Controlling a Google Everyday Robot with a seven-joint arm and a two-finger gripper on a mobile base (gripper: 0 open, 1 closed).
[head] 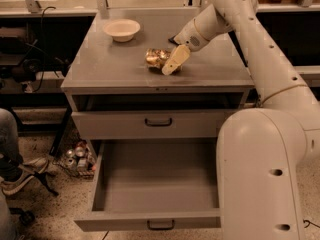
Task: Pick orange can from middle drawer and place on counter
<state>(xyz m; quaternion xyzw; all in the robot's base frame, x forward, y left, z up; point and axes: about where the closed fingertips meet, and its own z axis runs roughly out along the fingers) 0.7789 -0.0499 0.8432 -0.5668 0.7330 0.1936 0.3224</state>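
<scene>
The orange can (154, 57), shiny and dented, is at the middle of the counter (110, 66), at or just above its surface. My gripper (167, 64) reaches in from the right and is open beside the can, with one cream finger (171, 60) against the can's right side. The middle drawer (155, 181) is pulled wide open below, and its grey floor is bare.
A white bowl (121, 29) sits at the counter's back left. A shut drawer (157, 124) lies between counter and open drawer. Several small cans (77, 156) cluster on the floor at left. A person's leg and shoe (20, 166) are at far left.
</scene>
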